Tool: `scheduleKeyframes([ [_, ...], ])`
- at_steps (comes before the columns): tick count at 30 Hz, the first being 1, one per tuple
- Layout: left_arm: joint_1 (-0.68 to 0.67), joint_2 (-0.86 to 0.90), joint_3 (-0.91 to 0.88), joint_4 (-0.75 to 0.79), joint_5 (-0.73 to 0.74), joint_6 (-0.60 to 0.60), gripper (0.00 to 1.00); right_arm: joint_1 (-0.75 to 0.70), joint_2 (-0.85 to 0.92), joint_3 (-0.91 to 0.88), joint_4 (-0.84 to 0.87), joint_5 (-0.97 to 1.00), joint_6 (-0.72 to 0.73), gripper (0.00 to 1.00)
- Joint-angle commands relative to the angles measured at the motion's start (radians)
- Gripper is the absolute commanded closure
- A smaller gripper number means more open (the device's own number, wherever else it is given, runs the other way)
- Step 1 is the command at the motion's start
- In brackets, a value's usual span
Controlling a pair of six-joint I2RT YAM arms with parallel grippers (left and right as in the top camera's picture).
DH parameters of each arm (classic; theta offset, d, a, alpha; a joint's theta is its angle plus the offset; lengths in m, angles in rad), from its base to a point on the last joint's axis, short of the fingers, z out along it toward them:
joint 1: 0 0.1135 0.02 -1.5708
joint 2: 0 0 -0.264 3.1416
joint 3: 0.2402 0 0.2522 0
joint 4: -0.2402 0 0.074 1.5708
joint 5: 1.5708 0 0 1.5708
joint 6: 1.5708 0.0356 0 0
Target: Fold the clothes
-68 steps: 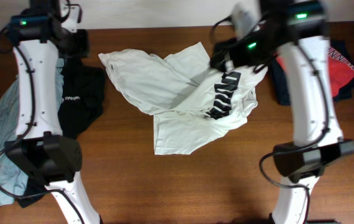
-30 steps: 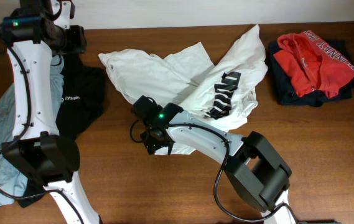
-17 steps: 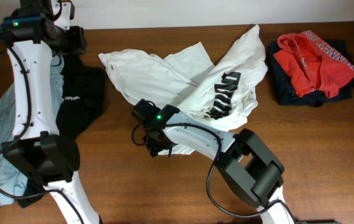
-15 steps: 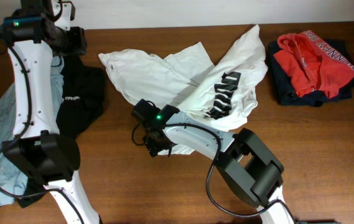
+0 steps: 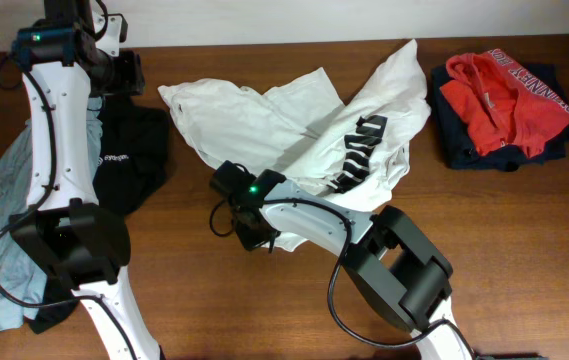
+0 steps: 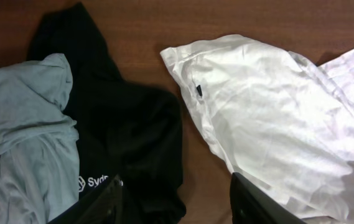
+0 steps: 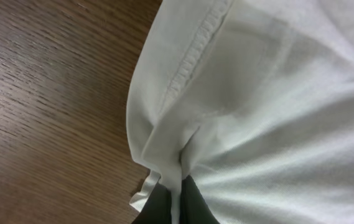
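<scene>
The white T-shirt point(image 5: 254, 125) lies crumpled across the table's middle, its black block print point(image 5: 359, 150) folded over on the right. My right gripper point(image 5: 256, 238) is at the shirt's lower left corner. In the right wrist view it point(image 7: 175, 202) is shut on a pinch of the white hem point(image 7: 192, 59). My left gripper point(image 5: 122, 75) hovers open at the far left. Its dark fingers point(image 6: 105, 205) hang above the black top point(image 6: 127, 124), between the pale blue-grey shirt point(image 6: 21, 124) and the white shirt's sleeve point(image 6: 257, 112), holding nothing.
A red hooded top point(image 5: 504, 90) lies on a dark navy garment point(image 5: 464, 145) at the far right. The black top point(image 5: 129, 160) and the blue-grey shirt point(image 5: 4, 215) are heaped along the left edge. Bare wooden table point(image 5: 264, 310) spans the front.
My right gripper has closed on the white shirt's lower left corner. The left arm has shifted slightly; its jaws stay open.
</scene>
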Motion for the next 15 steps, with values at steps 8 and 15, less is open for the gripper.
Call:
scheduleKeyframes([
  [8,-0.013,0.007,0.010,0.006,-0.006,0.026,0.57,-0.188,-0.034,0.146,-0.250,-0.009,-0.034,0.96],
  [15,-0.053,0.061,0.010,0.032,-0.006,0.026,0.56,-0.351,-0.131,0.157,-0.403,-0.041,-0.092,0.96],
])
